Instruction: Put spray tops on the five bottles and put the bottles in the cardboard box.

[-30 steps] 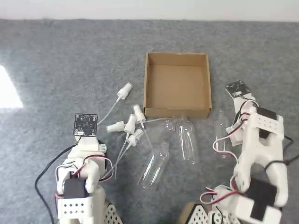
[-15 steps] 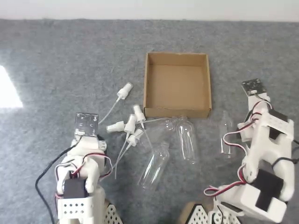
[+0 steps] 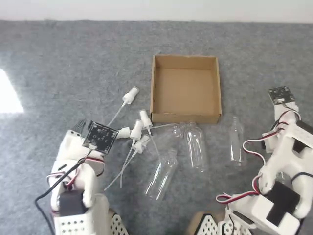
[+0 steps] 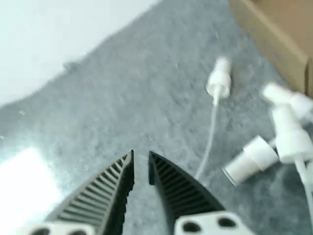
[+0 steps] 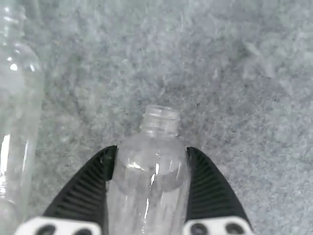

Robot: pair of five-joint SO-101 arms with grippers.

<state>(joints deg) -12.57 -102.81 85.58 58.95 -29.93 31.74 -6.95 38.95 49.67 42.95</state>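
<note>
Gripping a clear bottle (image 5: 155, 166) at its shoulders, the right gripper (image 5: 151, 150) has one dark finger pressed on each side of it. The bottle's threaded neck is bare and points away from the wrist. A second clear bottle (image 5: 17, 98) lies on the carpet (image 3: 58, 63) just beside it.

From above, four bottles lie loose on the carpet, none with a top:
- The right bottle (image 3: 236, 139) lies apart from the rest, near and right of the cardboard box (image 3: 154, 88), with its neck toward the far side.
- The middle bottle (image 3: 194, 144) lies just in front of the box's near wall, neck also toward the far side.
- The small bottle (image 3: 176, 130) lies just left of the middle bottle's neck, close to that wall. I cannot tell if it touches.
- The near bottle (image 3: 162, 174) lies slanted, nearer than the rest and left of the middle one.

The box sits open-topped at the middle of the far side, with nothing visible in it.

Five white spray tops lie left of the box, each trailing a thin tube. One top (image 3: 130, 94) lies alone on the far side, and the other four (image 3: 137, 129) are bunched off the box's near left corner.

The left gripper (image 4: 141, 156) is over bare carpet left of the tops. Its ribbed fingers are almost together, with a thin gap and nothing between them.
</note>
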